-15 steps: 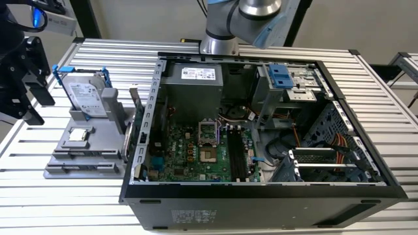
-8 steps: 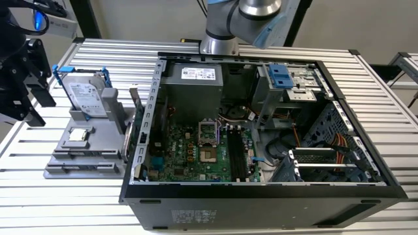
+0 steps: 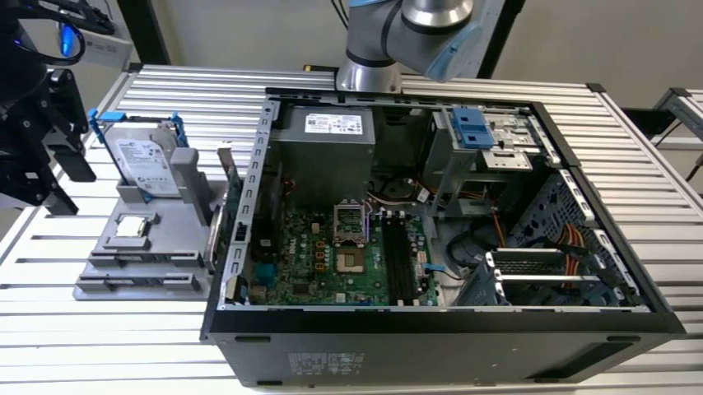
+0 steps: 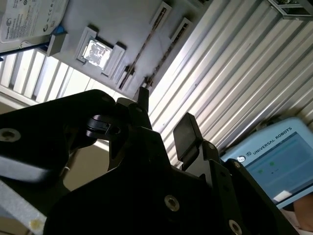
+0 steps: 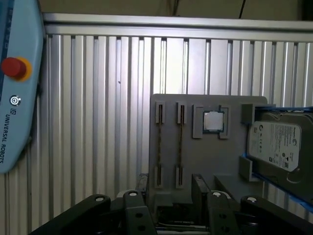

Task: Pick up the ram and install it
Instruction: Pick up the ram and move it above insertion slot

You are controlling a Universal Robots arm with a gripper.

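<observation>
Two thin ram sticks (image 5: 159, 147) (image 5: 180, 147) stand on edge in the slots of a grey holder (image 5: 230, 161), seen edge-on as narrow brownish lines. In the second wrist view the same ram sticks (image 4: 143, 46) lie beyond the fingertips. My gripper (image 5: 169, 182) (image 4: 165, 110) hangs above the holder's slotted end, open, with nothing between its black fingers. In the exterior view the gripper (image 3: 64, 183) sits at the far left, above and beside the holder (image 3: 165, 239). The open computer case (image 3: 253, 164) shows its motherboard (image 3: 329, 263) with long black slots (image 3: 398, 259).
The holder also carries a silver CPU chip (image 5: 213, 121) (image 3: 132, 226) and a hard drive in a blue frame (image 5: 279, 139) (image 3: 143, 160). A teach pendant (image 5: 17, 88) lies on the slatted metal table (image 5: 98, 98). The arm's base (image 3: 368, 74) stands behind the case.
</observation>
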